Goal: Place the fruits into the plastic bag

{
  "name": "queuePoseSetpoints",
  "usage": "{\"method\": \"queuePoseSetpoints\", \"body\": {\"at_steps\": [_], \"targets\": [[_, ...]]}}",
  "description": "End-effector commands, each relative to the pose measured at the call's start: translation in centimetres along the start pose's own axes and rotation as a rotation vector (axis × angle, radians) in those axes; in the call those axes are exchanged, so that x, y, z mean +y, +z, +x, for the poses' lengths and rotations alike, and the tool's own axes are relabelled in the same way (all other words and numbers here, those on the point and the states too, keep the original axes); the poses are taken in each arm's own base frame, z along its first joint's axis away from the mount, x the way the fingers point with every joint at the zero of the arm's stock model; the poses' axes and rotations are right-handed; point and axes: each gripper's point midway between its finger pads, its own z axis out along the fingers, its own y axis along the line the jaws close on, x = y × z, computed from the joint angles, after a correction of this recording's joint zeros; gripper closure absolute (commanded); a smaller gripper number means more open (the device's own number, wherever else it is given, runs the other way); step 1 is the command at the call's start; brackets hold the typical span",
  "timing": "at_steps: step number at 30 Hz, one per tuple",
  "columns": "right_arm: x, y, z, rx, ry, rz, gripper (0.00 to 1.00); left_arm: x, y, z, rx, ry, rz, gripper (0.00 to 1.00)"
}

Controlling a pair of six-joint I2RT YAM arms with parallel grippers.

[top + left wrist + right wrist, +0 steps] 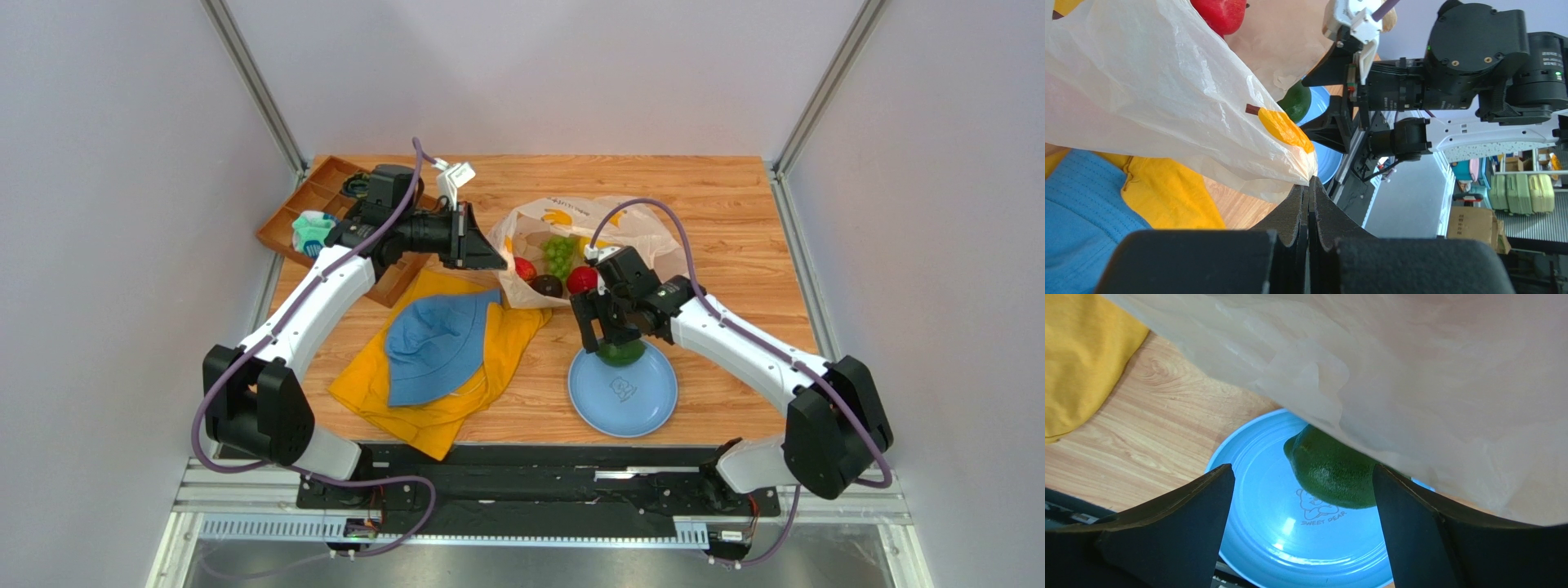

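The plastic bag (613, 227) lies open at the table's middle back. It holds a green grape bunch (561, 254), a red fruit (525, 268), a dark plum-like fruit (547, 288) and another red fruit (583, 279). My left gripper (488, 249) is shut on the bag's left rim; the left wrist view shows its jaws (1310, 182) pinching the film (1168, 92). The green oval fruit (622, 353) lies on the blue plate (638, 404). My right gripper (601, 333) is open just above it, and its fingers straddle the fruit (1333, 474) in the right wrist view. I see part of a yellow, lemon-like fruit in the bag, beside the grapes.
A blue hat (436, 349) lies on a yellow cloth (417, 410) at front left. A wooden tray (313, 221) with small items stands at the back left. The bag film (1425, 386) hangs over the green fruit's far side. The right arm (1475, 61) shows in the upper right of the left wrist view.
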Motion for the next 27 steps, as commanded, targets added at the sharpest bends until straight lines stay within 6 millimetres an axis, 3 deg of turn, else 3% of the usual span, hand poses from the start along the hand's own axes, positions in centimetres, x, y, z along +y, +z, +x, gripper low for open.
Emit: {"method": "queuePoseSetpoints", "body": {"at_steps": [1,9,19,27], "targets": [[-0.8,1.4,-1.3,-0.048,-0.060,0.047,0.12,-0.7,-0.2,-1.3,-0.029,0.041,0.024,1.00],[-0.7,3.0,0.3,0.017,-0.062,0.037,0.12,-0.8,-0.3,-1.4,-0.030,0.042,0.025,1.00],[0.5,1.1,4.9,0.184,0.038,-0.031,0.13,-1.0,-0.4,-1.4,-0.033,0.043,0.029,1.00],[0.3,1.3,5.2,0.178,0.049,-0.021,0.14,-1.3,-0.5,-1.5,-0.037,0.047,0.035,1.00]]}}
